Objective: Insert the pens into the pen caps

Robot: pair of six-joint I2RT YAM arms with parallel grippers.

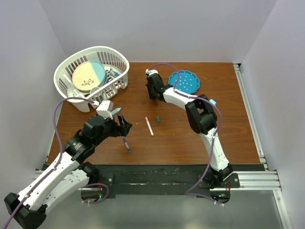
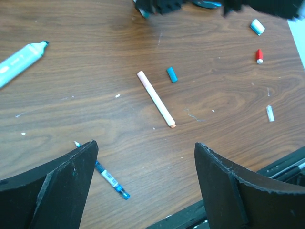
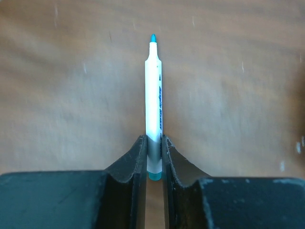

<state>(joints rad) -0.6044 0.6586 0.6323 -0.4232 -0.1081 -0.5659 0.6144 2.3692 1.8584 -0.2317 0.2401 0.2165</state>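
My right gripper [image 3: 153, 145] is shut on the rear end of a white pen [image 3: 153, 90], whose bare teal tip points away from the fingers; seen from above, this gripper [image 1: 151, 90] is beside the blue dish. My left gripper [image 2: 145, 160] hangs open over the table with nothing between its fingers [image 2: 71, 176]. Below it lie a dark blue pen [image 2: 110, 179], a white pen with a salmon end [image 2: 156, 98] and a teal cap [image 2: 172, 74]. A thick light blue marker [image 2: 19, 61] lies to the left. Red [image 2: 259, 56], light blue [image 2: 257, 26] and grey [image 2: 270, 113] caps lie far right.
A white basket [image 1: 125, 62] holding a round plate [image 1: 88, 75] stands at the back left. A blue dotted dish [image 1: 195, 85] sits at the back centre. The table's near edge and the black mounting rail [image 1: 167, 174] run close below the dark blue pen [image 1: 127, 143].
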